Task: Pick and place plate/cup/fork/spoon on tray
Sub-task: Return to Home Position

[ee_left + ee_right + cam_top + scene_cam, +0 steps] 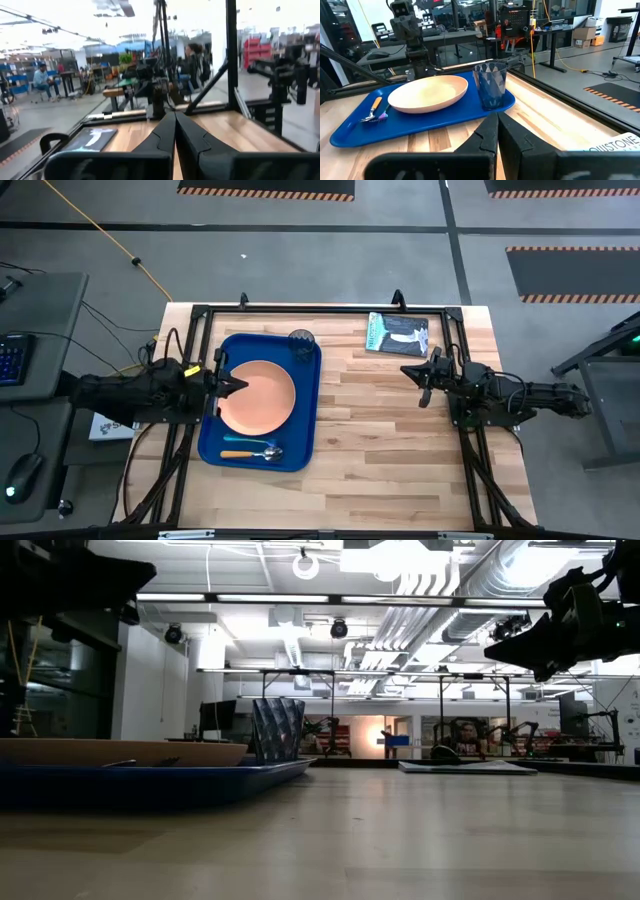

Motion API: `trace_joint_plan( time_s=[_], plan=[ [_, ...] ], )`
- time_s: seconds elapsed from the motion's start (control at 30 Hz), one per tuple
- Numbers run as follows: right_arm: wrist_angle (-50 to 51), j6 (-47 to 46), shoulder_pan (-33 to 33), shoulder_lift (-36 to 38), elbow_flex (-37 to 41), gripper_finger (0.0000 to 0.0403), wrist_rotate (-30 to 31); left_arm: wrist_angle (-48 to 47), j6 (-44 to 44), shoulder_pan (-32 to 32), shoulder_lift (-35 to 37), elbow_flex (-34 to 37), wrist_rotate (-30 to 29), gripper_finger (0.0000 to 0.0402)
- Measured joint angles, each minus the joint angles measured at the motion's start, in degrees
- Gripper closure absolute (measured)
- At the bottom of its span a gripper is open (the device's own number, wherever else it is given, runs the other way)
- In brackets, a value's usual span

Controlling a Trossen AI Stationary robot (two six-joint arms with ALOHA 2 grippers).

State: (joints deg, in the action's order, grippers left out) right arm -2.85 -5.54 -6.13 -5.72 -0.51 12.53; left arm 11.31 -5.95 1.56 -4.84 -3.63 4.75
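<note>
The dark-blue tray (pixel 260 402) lies on the table's left half. The peach-orange plate (pixel 256 396) rests flat in its middle. The dark see-through cup (pixel 302 341) stands upright at the tray's far right corner. The orange-handled spoon (pixel 252 453) and the light-blue fork (pixel 245 440) lie side by side at the tray's near end. My left gripper (pixel 243 387) is shut and empty, raised over the plate's left rim. My right gripper (pixel 406 369) is shut and empty, raised over the table right of the tray. The right wrist view shows the tray (pixel 355 131), plate (pixel 427 93), cup (pixel 490 84) and spoon (pixel 372 111).
A flat teal-and-black packet (pixel 397 334) lies at the table's far right. Bare wood stretches between the tray and my right gripper and along the near edge. A black frame runs along the table's edges. People show in the room beyond the table.
</note>
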Motion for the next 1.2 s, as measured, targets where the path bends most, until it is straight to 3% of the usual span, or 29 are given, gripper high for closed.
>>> trace_joint_plan(
  time_s=[0.13, 0.3, 0.43, 1.2],
  plan=[
    [-0.01, 0.00, 0.00, 0.00, 0.00, 0.0400, 0.03, 0.69, 0.95, 0.00, 4.57, 3.01, 0.27, 0.0401],
    [-0.02, 0.00, 0.00, 0.04, 0.00, 0.0400, 0.07, -0.38, 1.00, -0.11, 4.41, 2.94, 2.01, 0.0401],
    [-0.02, 0.00, 0.01, 0.04, 0.00, 0.0400, 0.07, -9.61, -0.52, -0.11, 4.48, 2.94, 2.01, 0.0401],
    [-0.02, 0.00, 0.00, 0.04, 0.04, 0.0400, 0.09, -6.21, 1.24, -0.15, 2.60, 2.94, 0.90, 0.0401]
  ],
)
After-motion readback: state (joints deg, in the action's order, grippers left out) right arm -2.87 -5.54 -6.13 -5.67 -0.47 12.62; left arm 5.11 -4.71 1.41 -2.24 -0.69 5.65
